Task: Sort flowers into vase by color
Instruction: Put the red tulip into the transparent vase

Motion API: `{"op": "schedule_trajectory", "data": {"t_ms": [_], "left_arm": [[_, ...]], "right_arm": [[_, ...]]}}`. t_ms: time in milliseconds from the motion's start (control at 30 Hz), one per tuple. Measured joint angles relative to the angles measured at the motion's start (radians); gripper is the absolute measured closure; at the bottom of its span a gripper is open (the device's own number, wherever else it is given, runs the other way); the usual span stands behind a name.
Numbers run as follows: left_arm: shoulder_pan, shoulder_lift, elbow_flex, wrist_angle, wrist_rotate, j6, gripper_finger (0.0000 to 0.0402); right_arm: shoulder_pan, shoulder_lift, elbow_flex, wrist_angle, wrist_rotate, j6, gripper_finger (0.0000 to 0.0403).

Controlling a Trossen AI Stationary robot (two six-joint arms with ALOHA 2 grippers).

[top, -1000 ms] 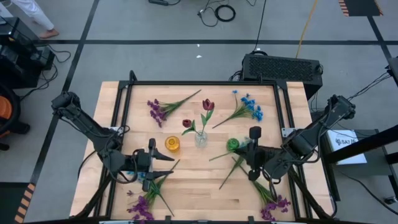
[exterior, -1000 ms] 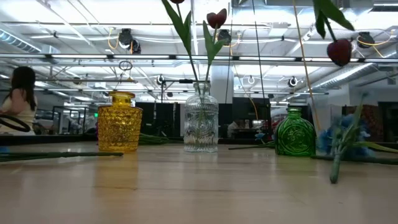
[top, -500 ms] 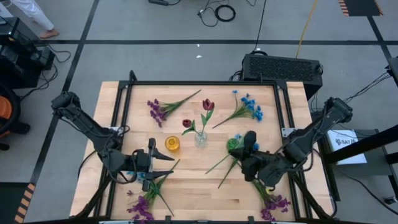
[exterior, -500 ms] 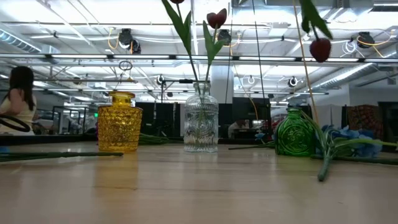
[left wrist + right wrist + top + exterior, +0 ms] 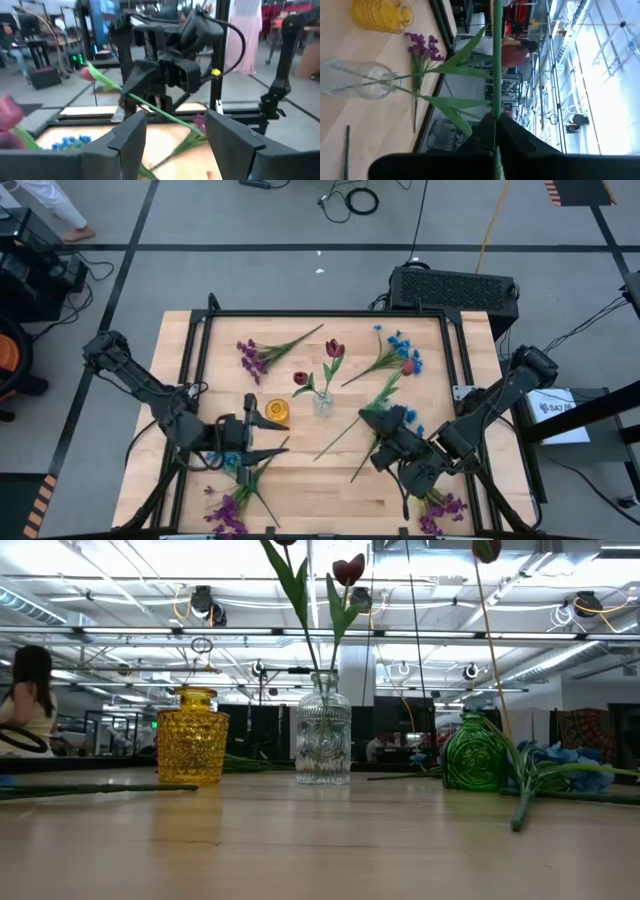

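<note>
The red flower (image 5: 407, 367) is held by its long green stem in the right pincer (image 5: 385, 423), whose fingers are clamped together on the stem; the stem runs from the pincer up and away to a dark red blossom that shows above the blue flowers (image 5: 402, 350), to the right of the clear vase (image 5: 323, 402). In the low view only the blossom of this flower shows, at the upper edge of the picture. The flower has a thin stem, long narrow leaves and a small closed red head. The clear vase already holds two red flowers (image 5: 333, 350), so it is judged to be the target. Risks from here: the stem is thin and long, so it may pivot in the grip and miss the narrow vase mouth; the leaves may snag on the stems already in the clear vase and tip it; the swing toward the clear vase may brush the green vase. The yellow vase (image 5: 277, 411) stands just left of the clear vase. The left pincer (image 5: 262, 430) waits left of the clear vase, beside the yellow vase, with fingers apart and holding nothing. Purple flowers (image 5: 252, 356) lie on the table (image 5: 300, 500) behind and left of the clear vase.
</note>
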Motion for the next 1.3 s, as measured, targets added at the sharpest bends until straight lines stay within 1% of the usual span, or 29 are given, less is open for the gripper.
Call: {"op": "schedule_trajectory", "data": {"t_ms": [67,133,300,400,533,633,800,967,1100,1300], "left_arm": [[0.0,0.036,0.056,-0.083,0.003,-0.038,0.0194],[0.0,0.081,0.102,-0.131,0.006,-0.058,0.0194],[0.005,0.176,0.194,-0.15,0.005,-0.119,0.0194],[0.026,0.229,0.238,-0.205,-0.003,-0.171,0.0194],[0.042,0.269,0.292,-0.334,-0.093,-0.227,0.0194],[0.049,0.278,0.306,-0.414,-0.133,-0.285,0.0194],[0.058,0.279,0.308,-0.433,-0.138,-0.316,0.0194],[0.068,0.279,0.308,-0.495,-0.136,-0.368,0.0194],[0.082,0.279,0.308,-0.514,-0.095,-0.397,0.0194],[0.094,0.279,0.308,-0.502,-0.024,-0.398,0.0197]], "right_arm": [[0.0,0.002,0.005,-0.004,-0.002,-0.015,0.0402],[-0.003,0.002,0.006,0.0,0.0,-0.013,0.0402],[-0.018,0.016,0.006,0.026,-0.002,-0.013,0.0402],[-0.03,0.029,0.006,0.051,-0.002,-0.014,0.0402],[-0.041,0.03,0.006,0.06,-0.003,-0.02,0.0402],[-0.045,0.03,0.006,0.062,-0.003,-0.021,0.0402],[-0.055,0.03,0.006,0.07,-0.01,-0.036,0.0402],[-0.063,0.03,0.006,0.095,-0.012,-0.053,0.0402],[-0.065,0.029,0.006,0.114,-0.012,-0.062,0.0402],[-0.066,0.029,0.006,0.115,-0.015,-0.065,0.0403]]}}
